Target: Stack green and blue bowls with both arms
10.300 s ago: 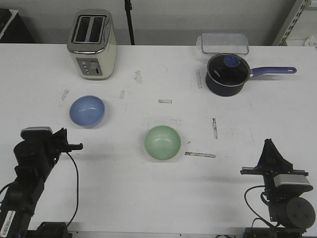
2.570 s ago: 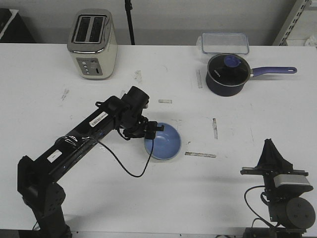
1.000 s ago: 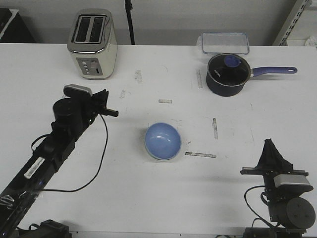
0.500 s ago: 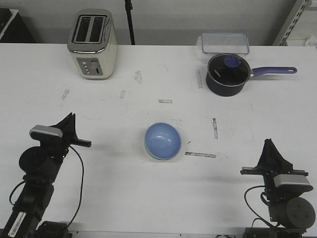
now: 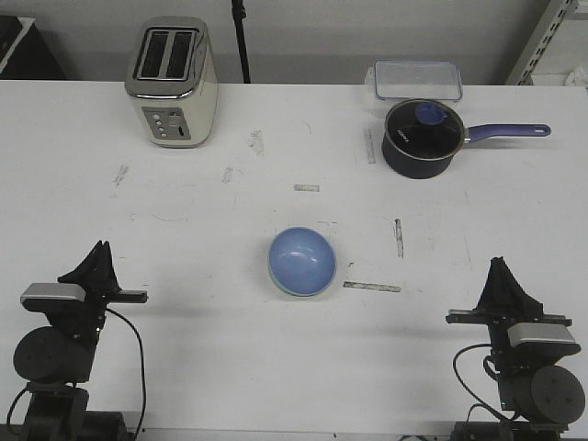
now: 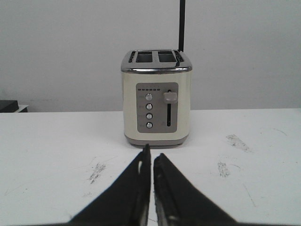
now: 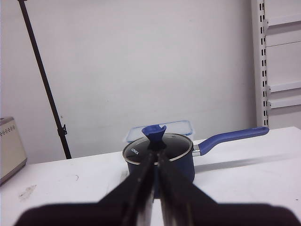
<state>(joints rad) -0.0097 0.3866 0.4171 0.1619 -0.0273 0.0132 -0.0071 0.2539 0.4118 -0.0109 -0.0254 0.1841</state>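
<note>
1. Sitting near the middle of the table [image 5: 230,367], the blue bowl [image 5: 302,261] is nested in the green bowl [image 5: 292,290], of which only a thin pale rim shows beneath.
2. From the left gripper [image 5: 92,262] the stack lies forward and to the right; from the right gripper [image 5: 503,276] it lies to the left. The 2 look about equally far off.
3. Both grippers have their fingers pressed together and hold nothing; the left wrist view faces the toaster [image 6: 156,97], the right wrist view the saucepan [image 7: 160,157].
4. 10.3 s ago the 2 bowls lay apart; 2.6 s ago the left arm reached over the stack, and it has since folded back.
</note>
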